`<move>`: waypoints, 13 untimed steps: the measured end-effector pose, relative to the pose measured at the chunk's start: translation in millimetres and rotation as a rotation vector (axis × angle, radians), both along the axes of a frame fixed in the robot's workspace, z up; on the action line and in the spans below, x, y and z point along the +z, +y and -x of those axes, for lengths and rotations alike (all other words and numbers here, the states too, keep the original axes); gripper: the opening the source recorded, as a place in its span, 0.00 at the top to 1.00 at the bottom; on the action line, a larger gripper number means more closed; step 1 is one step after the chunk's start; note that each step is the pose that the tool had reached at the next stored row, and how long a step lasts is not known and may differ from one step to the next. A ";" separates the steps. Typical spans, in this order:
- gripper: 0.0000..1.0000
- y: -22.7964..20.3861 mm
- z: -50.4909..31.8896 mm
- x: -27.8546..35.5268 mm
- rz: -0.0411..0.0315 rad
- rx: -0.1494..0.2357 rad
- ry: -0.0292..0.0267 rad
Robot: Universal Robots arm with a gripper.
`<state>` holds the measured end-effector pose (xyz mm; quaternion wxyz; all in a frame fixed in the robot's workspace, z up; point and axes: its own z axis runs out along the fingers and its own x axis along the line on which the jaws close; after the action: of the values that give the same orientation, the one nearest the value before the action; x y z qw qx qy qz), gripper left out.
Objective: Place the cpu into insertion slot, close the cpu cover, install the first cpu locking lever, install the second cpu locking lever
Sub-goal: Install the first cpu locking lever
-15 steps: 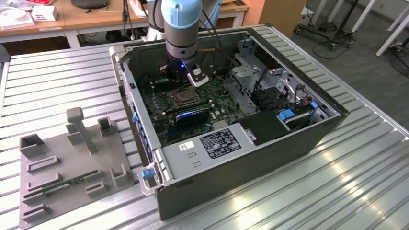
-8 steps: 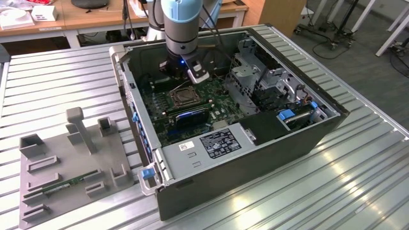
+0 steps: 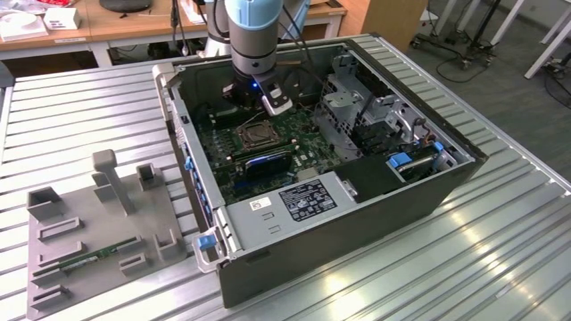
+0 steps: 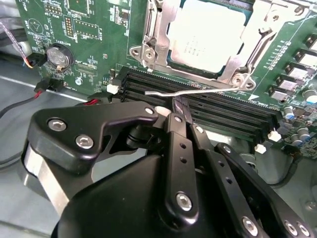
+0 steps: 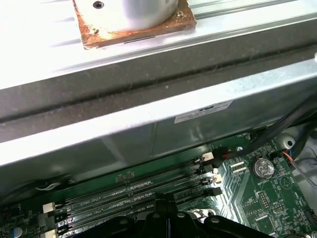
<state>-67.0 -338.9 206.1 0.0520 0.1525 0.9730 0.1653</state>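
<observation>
In the second wrist view the cpu (image 4: 205,32) lies pale and flat in the insertion slot (image 4: 171,62). The silvery cpu cover (image 4: 151,34) is folded down around it. A thin locking lever (image 4: 198,90) sticks out sideways over the black memory slots. My gripper (image 4: 177,103) is shut, its tips right at this lever; they do not pinch it. In the exterior view the gripper (image 3: 253,112) hangs inside the open computer case, just behind the socket (image 3: 253,136).
Long black memory slots (image 4: 233,116) run beside the socket, and a coin battery (image 4: 58,56) sits on the board. The case wall (image 5: 148,124) stands close by. A drive cage (image 3: 352,107) and power supply (image 3: 299,200) flank the board. A grey fixture tray (image 3: 98,227) lies on the exterior view's left.
</observation>
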 end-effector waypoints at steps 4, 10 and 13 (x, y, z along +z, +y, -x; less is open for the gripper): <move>0.89 0.2 0.3 0.1 -0.0021 0.024 0.0001; 0.89 0.5 0.4 3.7 -0.0024 0.045 0.0000; 0.89 0.5 0.4 9.7 -0.0024 0.047 0.0000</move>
<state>-67.4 -338.4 215.8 0.0478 0.1295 0.9761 0.1677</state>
